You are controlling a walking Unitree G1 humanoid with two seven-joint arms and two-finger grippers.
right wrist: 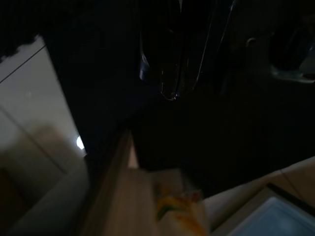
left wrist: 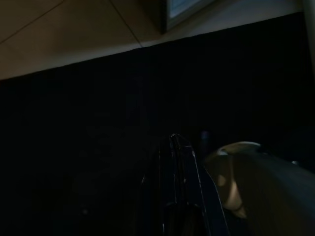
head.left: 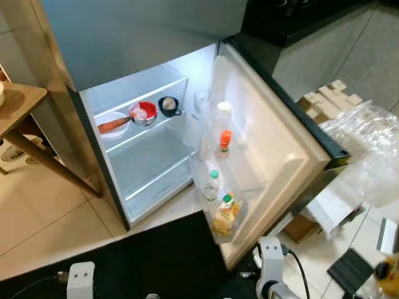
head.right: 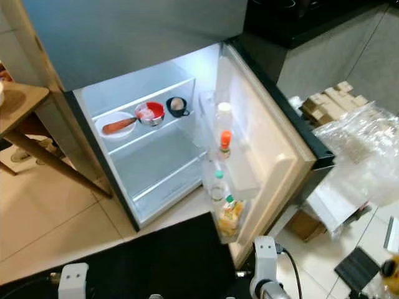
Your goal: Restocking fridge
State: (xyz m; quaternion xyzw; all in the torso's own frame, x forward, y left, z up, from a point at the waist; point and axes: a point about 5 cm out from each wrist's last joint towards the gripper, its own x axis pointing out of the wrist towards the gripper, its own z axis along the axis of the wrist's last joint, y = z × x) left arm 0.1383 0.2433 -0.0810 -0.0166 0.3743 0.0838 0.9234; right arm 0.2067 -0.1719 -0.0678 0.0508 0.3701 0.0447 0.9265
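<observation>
Open fridge beside wooden bench, plastic bags right; both end effectors' spread impossible to tell.

Beige tiled floor, wooden table

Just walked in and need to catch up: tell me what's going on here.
The robot stands facing an open fridge, with nothing in hand yet. Both arms hang low; the left pincer and right pincer point down over a dark mat. On the upper shelf sit a white plate, a red bowl and a black cup. The door bins hold bottles and a juice carton. A clear plastic bag lies to the right.
</observation>
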